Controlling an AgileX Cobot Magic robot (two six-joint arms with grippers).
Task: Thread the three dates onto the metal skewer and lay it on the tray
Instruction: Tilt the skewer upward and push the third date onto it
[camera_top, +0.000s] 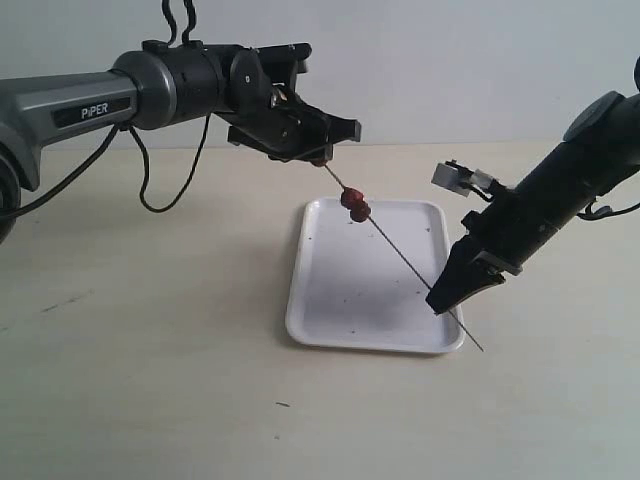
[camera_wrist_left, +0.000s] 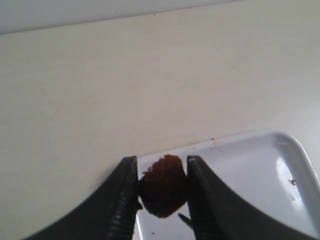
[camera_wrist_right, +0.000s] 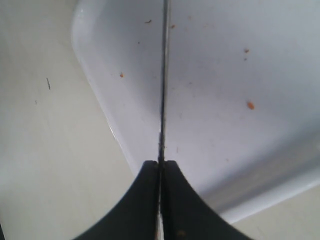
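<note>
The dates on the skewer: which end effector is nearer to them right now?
Left. The left end effector sits just above the dates, at the skewer's upper end. The right end effector is shut on the skewer well below them, near its lower end.

Dates (camera_top: 355, 204) on skewer (camera_top: 408, 262) above tray (camera_top: 330, 300)

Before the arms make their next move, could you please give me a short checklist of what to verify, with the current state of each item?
1. Right end effector shut on the skewer: ok.
2. Left end effector clamping a date: ok.
3. Dates on the skewer: ok; the exact count is unclear.
4. All three dates threaded: cannot tell.
5. Skewer lying on the tray: not ok; it slopes above the tray, held in the air.
6. Tray floor free for laying the skewer down: ok; only small specks.
</note>
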